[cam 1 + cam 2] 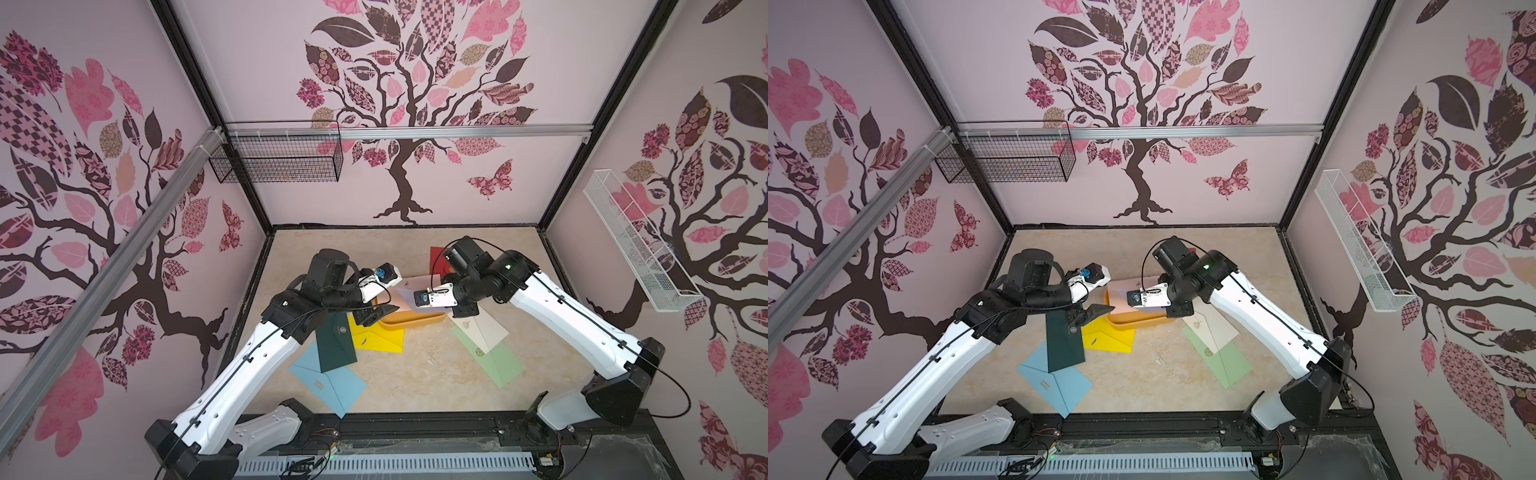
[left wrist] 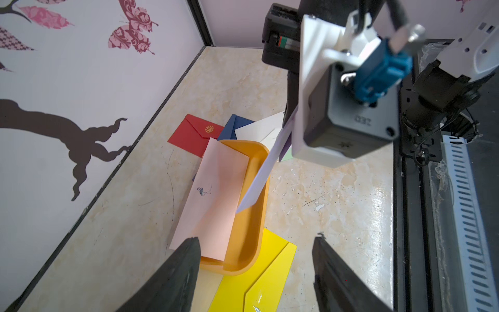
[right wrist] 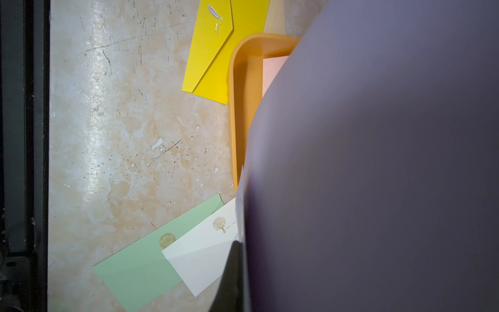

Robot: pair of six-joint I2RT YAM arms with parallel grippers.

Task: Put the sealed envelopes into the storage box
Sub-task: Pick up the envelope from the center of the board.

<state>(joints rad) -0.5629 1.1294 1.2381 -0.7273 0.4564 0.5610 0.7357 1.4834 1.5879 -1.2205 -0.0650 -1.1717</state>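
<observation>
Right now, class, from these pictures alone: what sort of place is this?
Probably a robot test cell, not a home: left arm and right arm mounted by a front rail, tree-print panels in a black frame boxing a table, envelopes scattered around a box.

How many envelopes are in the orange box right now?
1: the pink envelope, in the storage box overhanging its rim; the lilac envelope hangs above. Others may hide beneath.

Upside-down "ZED" on the grey camera housing [image 2: 351,113]; gold character, unreadable, on the red envelope [image 2: 189,135].
</observation>
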